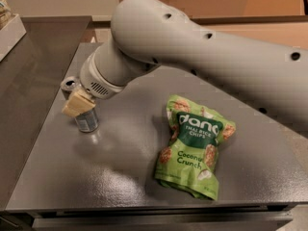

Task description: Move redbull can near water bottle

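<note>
Where the slim silver-blue aluminium can [87,121] stands, it is crossed by the cream hand [76,105]; grip cannot be told.

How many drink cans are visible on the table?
1. The redbull can stands near the table's left edge, partly covered by the gripper. The large arm could hide others behind it.
</note>
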Controlling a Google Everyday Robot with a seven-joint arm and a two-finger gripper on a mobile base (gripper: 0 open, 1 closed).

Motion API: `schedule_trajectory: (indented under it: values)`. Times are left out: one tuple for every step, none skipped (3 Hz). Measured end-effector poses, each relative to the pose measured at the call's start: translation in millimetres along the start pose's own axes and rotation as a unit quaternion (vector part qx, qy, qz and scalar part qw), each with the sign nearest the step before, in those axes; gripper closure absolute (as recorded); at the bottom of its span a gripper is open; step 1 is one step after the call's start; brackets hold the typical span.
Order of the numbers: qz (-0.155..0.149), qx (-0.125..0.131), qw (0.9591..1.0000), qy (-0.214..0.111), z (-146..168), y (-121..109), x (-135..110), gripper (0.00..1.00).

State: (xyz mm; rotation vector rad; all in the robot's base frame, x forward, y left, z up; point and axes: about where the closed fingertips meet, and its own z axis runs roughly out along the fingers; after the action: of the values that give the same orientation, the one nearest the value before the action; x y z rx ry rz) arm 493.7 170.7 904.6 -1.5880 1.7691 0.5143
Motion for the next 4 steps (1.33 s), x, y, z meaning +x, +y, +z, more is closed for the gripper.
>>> schedule_trajectory:
  values:
    - [0.005, 0.005, 1.0000, -0.006, -10.1, -11.7, 3.2, 0.63]
    - [0.008, 0.009, 0.9999, -0.011, -17.9, -19.3, 5.1, 0.87]
    - [0.035, 0.052, 0.9979, -0.016, -49.0, -64.7, 10.0, 1.00]
    - [0.072, 0.105, 0.9916, -0.026, -81.5, -125.0, 19.4, 1.00]
